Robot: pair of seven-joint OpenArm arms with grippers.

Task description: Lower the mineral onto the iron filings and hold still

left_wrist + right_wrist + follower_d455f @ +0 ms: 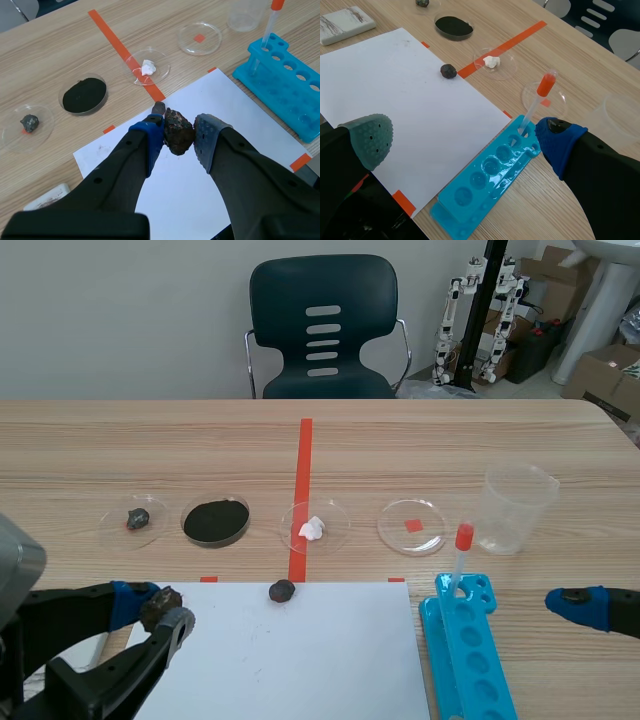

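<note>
My left gripper (181,137) is shut on a dark, brown-speckled mineral (176,129), holding it above the near left part of the white paper (200,165). In the scene view the mineral (160,605) sits between the left gripper (158,614) fingers, nearer to me than the dishes. The iron filings (215,520) are a black heap in a petri dish (83,95), ahead of the held mineral. At the right edge of the scene view is my right gripper (580,606); in its own wrist view the right gripper (465,142) is open and empty over the paper's edge.
A small dark stone (282,590) lies at the paper's far edge. The dish row also holds a grey stone (137,518), a white lump (313,528) and a red square (411,525). A beaker (516,508) and a blue rack (465,650) with a dropper (458,560) stand right.
</note>
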